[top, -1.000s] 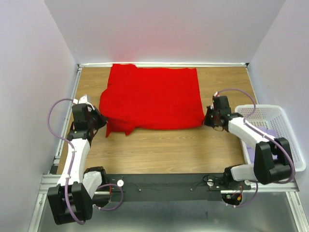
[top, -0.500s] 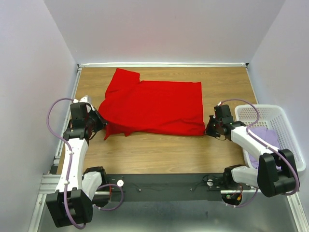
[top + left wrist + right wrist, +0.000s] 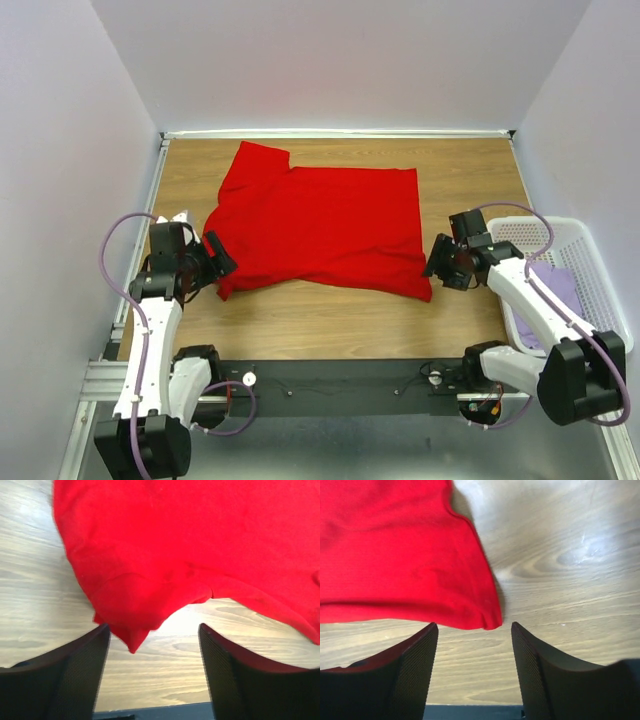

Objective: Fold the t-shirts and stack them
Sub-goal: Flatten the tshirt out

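The bright red t-shirt (image 3: 320, 225) lies spread flat on the wooden table, one sleeve poking out at its far left. My left gripper (image 3: 213, 254) stands open just off the shirt's near left corner (image 3: 131, 642), nothing between its fingers. My right gripper (image 3: 436, 262) is open too, right beside the near right corner (image 3: 490, 622), which lies flat on the wood just past its fingertips. A pale lilac t-shirt (image 3: 556, 285) lies in the white basket at the right.
The white lattice basket (image 3: 530, 232) stands at the table's right edge, close behind my right arm. A metal rail (image 3: 330, 133) runs along the table's far edge below the back wall. Bare wood (image 3: 330, 315) shows between the shirt and the arm bases.
Both grippers have opened and let go of the red shirt's near corners after dragging it toward the arm bases. The shirt now lies flatter, sleeve spread out.
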Controlling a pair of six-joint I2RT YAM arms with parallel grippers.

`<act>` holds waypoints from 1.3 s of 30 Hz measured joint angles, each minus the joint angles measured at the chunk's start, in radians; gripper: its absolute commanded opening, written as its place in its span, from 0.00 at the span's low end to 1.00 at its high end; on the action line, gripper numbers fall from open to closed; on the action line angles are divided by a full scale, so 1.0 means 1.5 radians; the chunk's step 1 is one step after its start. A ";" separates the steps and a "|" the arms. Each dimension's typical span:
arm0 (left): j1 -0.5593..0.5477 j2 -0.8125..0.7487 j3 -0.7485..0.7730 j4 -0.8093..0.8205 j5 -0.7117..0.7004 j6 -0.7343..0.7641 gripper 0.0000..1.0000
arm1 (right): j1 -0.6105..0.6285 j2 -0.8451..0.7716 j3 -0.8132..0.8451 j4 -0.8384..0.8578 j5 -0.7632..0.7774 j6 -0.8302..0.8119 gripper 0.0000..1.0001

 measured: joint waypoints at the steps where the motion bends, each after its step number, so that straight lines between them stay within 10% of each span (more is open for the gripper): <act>1: -0.002 -0.002 0.011 -0.009 -0.013 0.003 0.84 | 0.000 -0.006 0.008 -0.010 0.003 -0.004 0.69; 14: -0.006 0.112 0.064 0.121 -0.069 0.001 0.54 | 0.000 0.096 0.095 0.049 -0.051 -0.080 0.52; 39: -0.006 0.720 0.359 0.335 -0.072 -0.019 0.54 | -0.050 0.504 0.342 0.231 0.009 -0.120 0.52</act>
